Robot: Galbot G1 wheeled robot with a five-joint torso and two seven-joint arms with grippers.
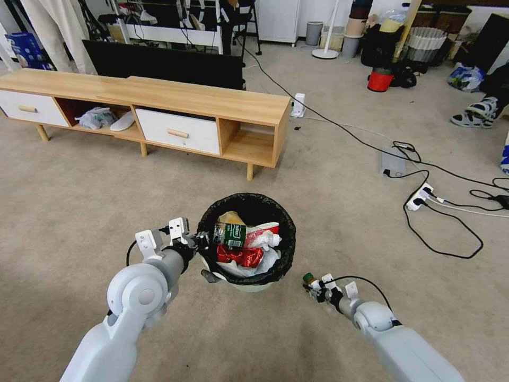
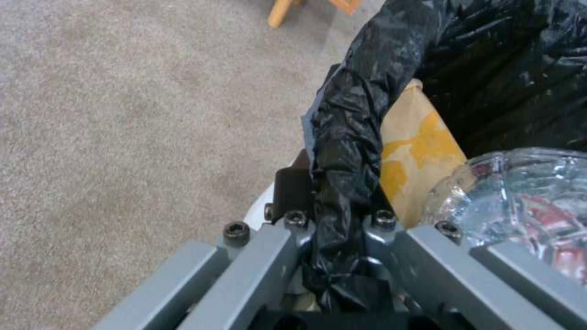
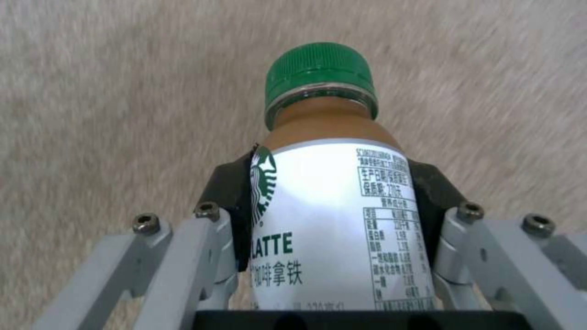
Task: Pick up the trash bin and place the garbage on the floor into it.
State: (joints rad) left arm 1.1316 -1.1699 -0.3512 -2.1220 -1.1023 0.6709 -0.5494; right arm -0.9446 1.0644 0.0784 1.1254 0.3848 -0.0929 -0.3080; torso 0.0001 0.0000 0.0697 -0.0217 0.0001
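The trash bin (image 1: 282, 254), a small white pail with a black bag over its rim, is held in front of me above the carpet. My left gripper (image 1: 203, 245) is shut on its near-left rim (image 2: 346, 151), the bag pinched between the fingers. Inside lie garbage pieces: a green-labelled clear bottle (image 1: 229, 234), a crushed red can (image 1: 241, 257), a brown cardboard piece (image 2: 416, 156) and white tissue. My right gripper (image 1: 312, 286) hangs low to the bin's right, shut on a latte bottle (image 3: 330, 201) with a green cap (image 1: 307, 277) and white label.
A long wooden TV bench (image 1: 159, 114) stands behind the bin. Black cables and power strips (image 1: 419, 197) trail over the carpet at the right. A red bucket (image 1: 380, 81) and clutter line the far wall. Open floor (image 1: 79, 212) lies to the left.
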